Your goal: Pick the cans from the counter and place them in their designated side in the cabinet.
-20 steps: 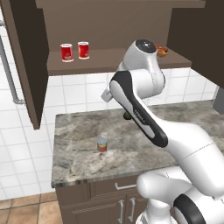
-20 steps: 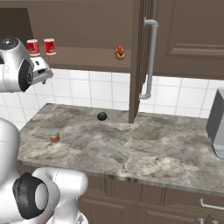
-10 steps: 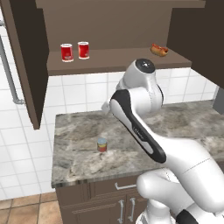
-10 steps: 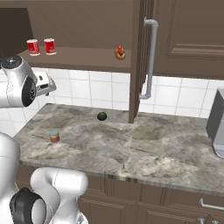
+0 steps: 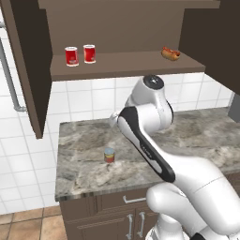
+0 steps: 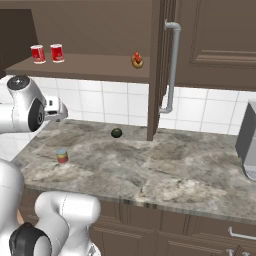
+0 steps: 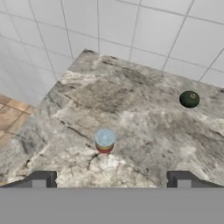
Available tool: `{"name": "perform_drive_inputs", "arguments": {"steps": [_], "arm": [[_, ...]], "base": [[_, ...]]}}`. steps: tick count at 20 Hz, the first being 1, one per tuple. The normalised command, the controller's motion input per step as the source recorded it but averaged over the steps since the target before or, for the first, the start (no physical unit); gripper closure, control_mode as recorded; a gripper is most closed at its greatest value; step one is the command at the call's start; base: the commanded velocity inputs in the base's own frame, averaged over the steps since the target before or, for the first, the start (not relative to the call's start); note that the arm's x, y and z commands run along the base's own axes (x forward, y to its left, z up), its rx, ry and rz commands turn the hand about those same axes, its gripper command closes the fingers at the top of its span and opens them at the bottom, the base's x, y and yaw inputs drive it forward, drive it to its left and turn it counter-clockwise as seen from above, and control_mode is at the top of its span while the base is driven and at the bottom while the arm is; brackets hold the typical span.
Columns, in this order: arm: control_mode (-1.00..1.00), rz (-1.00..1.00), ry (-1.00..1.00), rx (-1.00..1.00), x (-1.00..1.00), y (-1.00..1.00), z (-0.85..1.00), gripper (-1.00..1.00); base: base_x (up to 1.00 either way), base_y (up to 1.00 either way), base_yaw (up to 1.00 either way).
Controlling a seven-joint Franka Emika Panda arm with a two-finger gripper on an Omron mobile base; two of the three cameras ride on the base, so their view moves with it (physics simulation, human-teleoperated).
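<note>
Cabinet [image 5: 28,70] up on the wall, dark brown, doors swung wide, one long shelf [image 5: 126,63] across. Counter [image 5: 84,168] below, grey-brown marble, backed by white tile. Arm [image 5: 145,136] bent over the slab's middle, elbow high. Gripper [image 7: 111,181] raised above the counter and angled down at it, jaws spread wide, nothing between them (fingertips [image 7: 41,179] dark, at the hand view's lower edge). Two red cans [image 5: 79,55] upright on the shelf's left end, side by side, just apart. Hot dog [image 5: 171,53] at the shelf's right end, well apart from them. Short can [image 7: 104,141], blue-grey top and orange-red band, upright on the counter near its front left corner, ahead of the gripper and roughly centred between the fingertips, not touched. Green fruit [image 7: 189,99] further back on the slab near the tile, well apart from that can.
</note>
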Motion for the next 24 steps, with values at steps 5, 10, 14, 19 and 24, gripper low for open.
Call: {"name": "perform_drive_inputs", "arguments": {"steps": [5,10,14,19,24], "arm": [[-1.0,-0.13,0.05,0.15,-0.11,0.0,-0.24,-1.0],[-1.0,-0.08,0.04,0.02,-0.05,0.0,-0.24,-1.0],[-1.0,-0.08,0.05,0.0,-0.01,0.0,-0.25,-1.0],[-1.0,-0.05,0.04,0.0,0.0,0.01,-0.21,-1.0],[-1.0,-0.03,0.03,0.0,0.06,0.05,-0.19,-1.0]], "base": [[0.0,0.0,0.0],[0.0,0.0,0.0],[0.0,0.0,0.0],[0.0,0.0,0.0],[0.0,0.0,0.0]]}}
